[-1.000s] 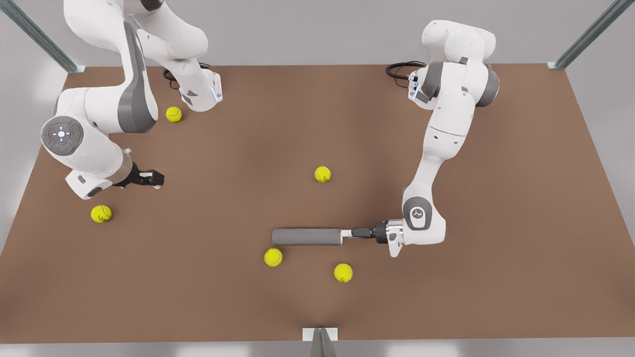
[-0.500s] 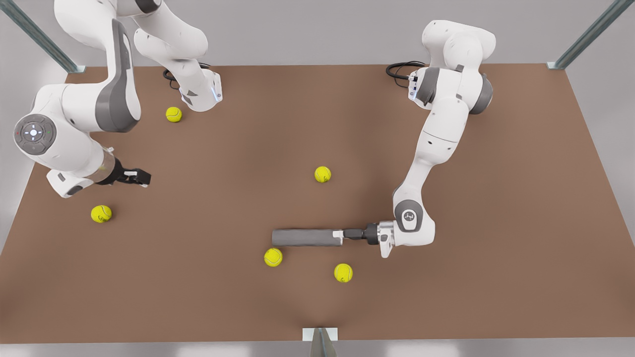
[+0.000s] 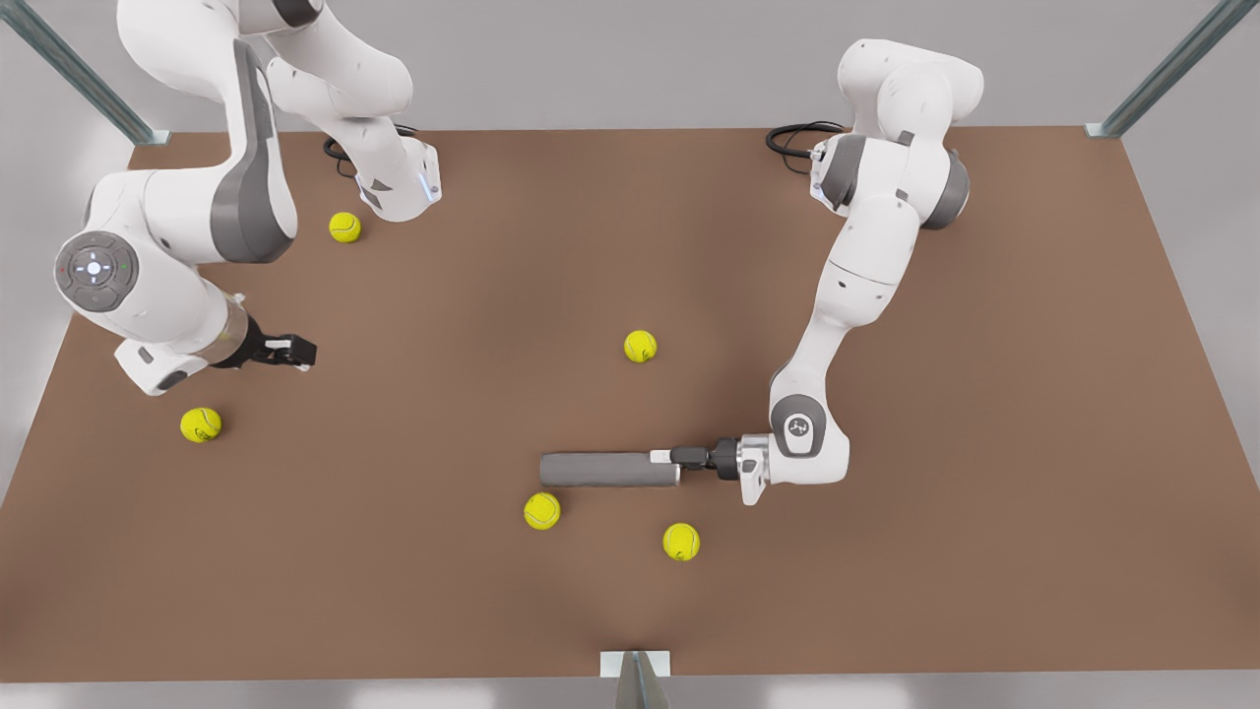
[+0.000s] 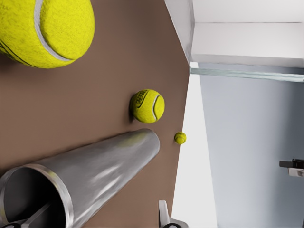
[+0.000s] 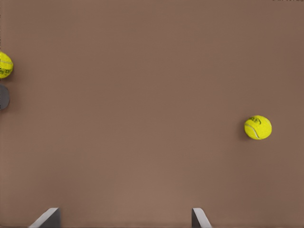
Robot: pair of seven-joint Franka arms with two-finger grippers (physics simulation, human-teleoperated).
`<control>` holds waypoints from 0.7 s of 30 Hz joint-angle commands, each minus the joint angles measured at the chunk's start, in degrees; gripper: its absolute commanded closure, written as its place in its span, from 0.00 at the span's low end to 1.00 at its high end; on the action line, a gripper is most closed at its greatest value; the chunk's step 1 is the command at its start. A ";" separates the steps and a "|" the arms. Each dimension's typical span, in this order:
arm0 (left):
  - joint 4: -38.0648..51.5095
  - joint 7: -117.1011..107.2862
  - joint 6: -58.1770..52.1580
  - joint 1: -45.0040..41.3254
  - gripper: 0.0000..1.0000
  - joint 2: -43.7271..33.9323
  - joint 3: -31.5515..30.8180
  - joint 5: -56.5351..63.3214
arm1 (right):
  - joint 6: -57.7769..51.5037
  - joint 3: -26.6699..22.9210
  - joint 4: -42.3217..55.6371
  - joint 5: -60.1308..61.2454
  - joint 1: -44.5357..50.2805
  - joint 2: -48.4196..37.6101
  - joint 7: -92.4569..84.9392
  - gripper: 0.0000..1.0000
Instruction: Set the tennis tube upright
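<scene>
The tennis tube (image 3: 605, 470) lies flat on the brown table, a grey cylinder running left to right in the front view. My left gripper (image 3: 661, 458) reaches in level from the front view's right and overlaps the tube's near end. The left wrist view looks into the tube's (image 4: 109, 166) open, light-rimmed mouth. One finger (image 4: 28, 219) sits inside it and the other finger (image 4: 166, 217) outside, well apart, so the gripper is open. My right gripper (image 3: 293, 351) hovers open at the front view's far left, holding nothing, its fingertips (image 5: 47, 218) spread.
Several yellow tennis balls lie about: two close to the tube (image 3: 541, 511) (image 3: 681, 542), one behind it (image 3: 640, 346), one under the right arm (image 3: 201, 424), one near an arm base (image 3: 345, 226). Metal posts stand at the table's corners (image 3: 1102, 128).
My left gripper has slid toward the front view's left, from just off the tube's end to overlapping it. The right arm swung out leftward, then partly back. The tube has not moved.
</scene>
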 commanded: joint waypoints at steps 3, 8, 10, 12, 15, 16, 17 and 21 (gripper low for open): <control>0.04 0.00 0.00 0.00 0.00 0.00 0.00 0.00 | 0.00 0.00 0.13 0.00 -0.23 0.00 0.09 0.00; 0.04 0.08 0.00 0.00 0.09 0.35 -0.44 0.00 | 0.00 0.00 0.22 0.00 -0.05 0.08 0.09 0.00; 0.04 0.08 0.00 0.00 0.23 0.35 -0.44 0.00 | 0.00 0.00 0.21 0.00 0.47 0.44 0.09 0.00; 0.04 0.08 -0.18 0.00 0.28 0.35 -0.44 0.00 | 0.00 0.00 0.13 0.00 1.09 0.79 0.09 0.00; 0.04 0.17 -0.18 0.00 0.41 0.43 -0.44 0.09 | 0.35 0.00 0.57 -0.09 0.74 1.40 0.00 0.00; 0.04 0.17 -0.18 0.00 0.41 0.35 -0.44 0.00 | 0.35 0.00 1.44 0.09 0.65 1.67 0.00 0.00; -0.05 0.17 -0.18 0.00 0.42 0.35 -0.44 -0.09 | 0.35 0.00 1.62 -0.09 0.74 2.11 0.00 0.00; -0.05 0.17 -0.18 0.00 0.50 0.44 -0.44 0.09 | 0.35 -0.09 1.97 -0.44 0.30 2.28 0.00 0.00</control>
